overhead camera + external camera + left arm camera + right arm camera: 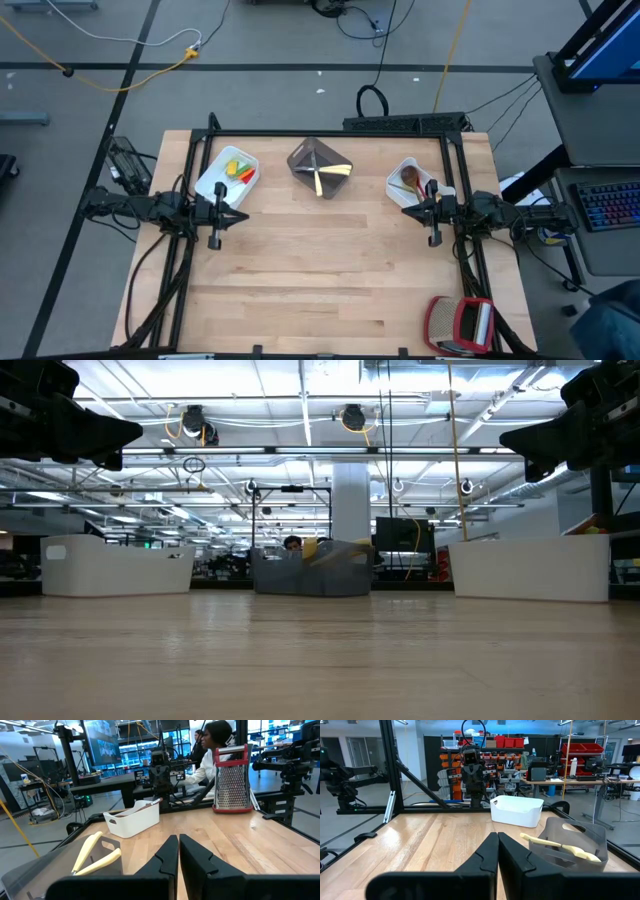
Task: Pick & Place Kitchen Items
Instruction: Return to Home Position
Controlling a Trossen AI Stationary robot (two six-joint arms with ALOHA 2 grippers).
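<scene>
Kitchen items lie in three bins at the table's far side. The left white bin (228,177) holds yellow, green and red-orange pieces. In the middle, the grey bin (320,167) holds two pale-handled knives (92,855). A brown wooden spoon (409,180) lies in the right white bin (412,184). My left gripper (222,215) hovers shut at the table's left edge, just near of the left bin. Opposite it, at the right edge beside the right bin, my right gripper (433,212) is shut too. Both point level toward the table's middle, and nothing is between their fingers (170,857) (490,852).
A red-and-silver grater (460,325) stands at the near right corner of the table. A black frame (330,132) runs along the far and side edges. Bare wood spreads across the middle and near part. A person (212,750) sits beyond the right side.
</scene>
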